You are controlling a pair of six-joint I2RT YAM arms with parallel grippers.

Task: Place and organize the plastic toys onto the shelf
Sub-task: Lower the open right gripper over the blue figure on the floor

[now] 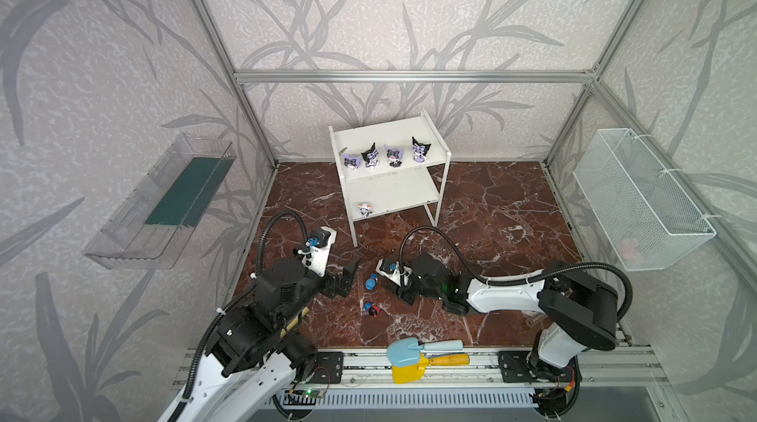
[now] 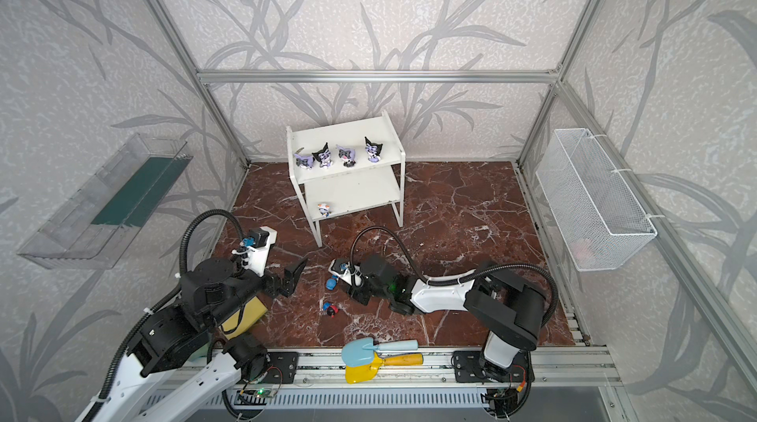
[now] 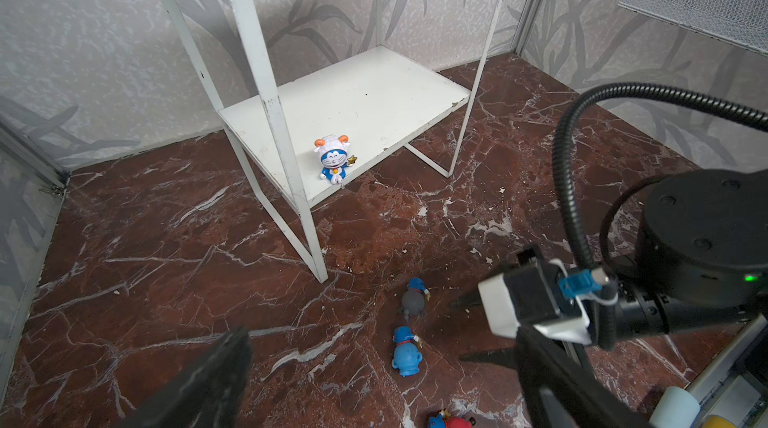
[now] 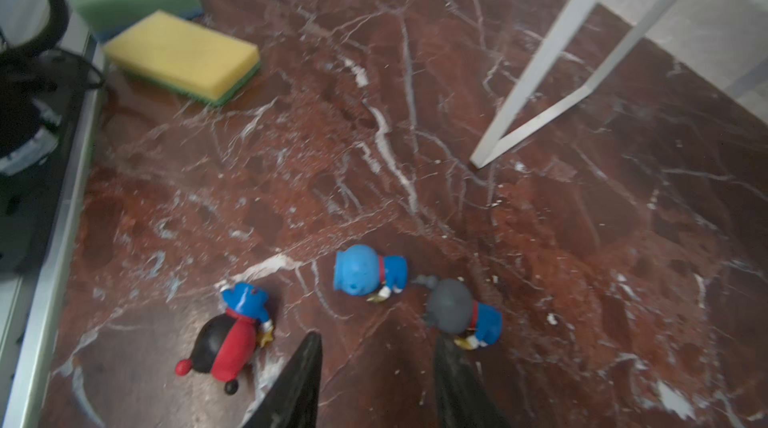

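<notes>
Surface [image 1: 495,211]: red-brown marble, enclosed by leaf-patterned walls [image 1: 368,10]. Shelf [image 1: 389,135] stands at rear, carrying five plastic toys [image 1: 370,155]; three figurines [image 4: 365,272] lie on the surface between my tools. My left tool [image 1: 346,278] gapes empty; my right tool [image 4: 378,347], half-open, grips nothing.

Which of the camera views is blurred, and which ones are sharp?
Right wrist view: soft throughout, the yellow rectangular sponge smeared. Left wrist view: sharp on the small blue figurine with a white hood. Both top views: evenly lit, the white two-tier shelf crisp.
</notes>
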